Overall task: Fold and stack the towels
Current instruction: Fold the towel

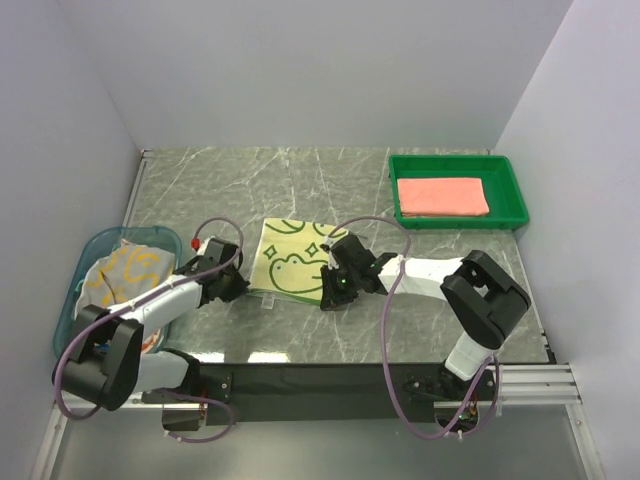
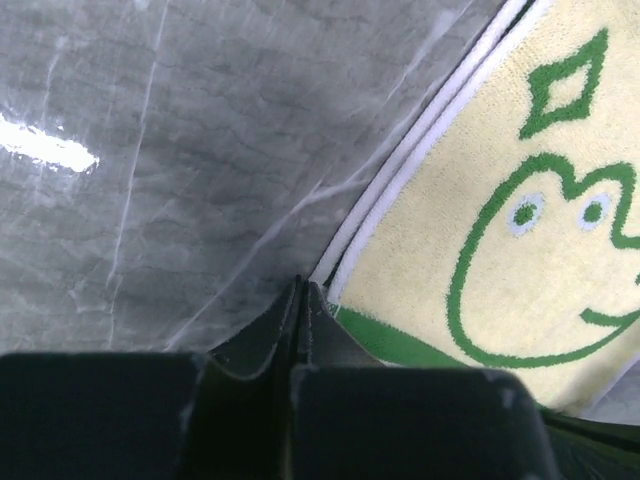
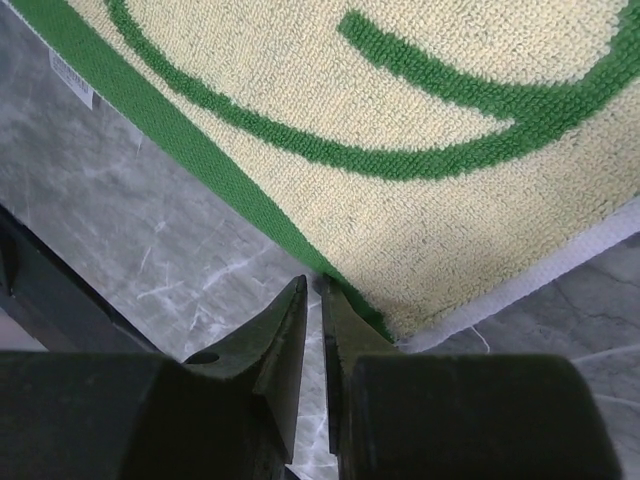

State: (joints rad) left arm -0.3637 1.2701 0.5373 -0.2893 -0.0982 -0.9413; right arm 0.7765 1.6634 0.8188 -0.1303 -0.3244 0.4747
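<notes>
My left fingers (image 2: 255, 345) are pressed together at a near corner of the frog towel (image 2: 520, 200); whether they nip its hem I cannot tell. My right fingers (image 3: 285, 325), a slit apart, sit just left of the other near corner. I judge the first fold is made and just being laid down, and next I need to open both grippers. Marbled tabletop (image 2: 150, 250), plain grey walls (image 1: 320, 70).

A pale yellow frog towel (image 1: 290, 262) lay flat on the marble surface (image 1: 300, 180), with the left tool (image 1: 232, 287) and the right tool (image 1: 335, 290) at its near corners.
</notes>
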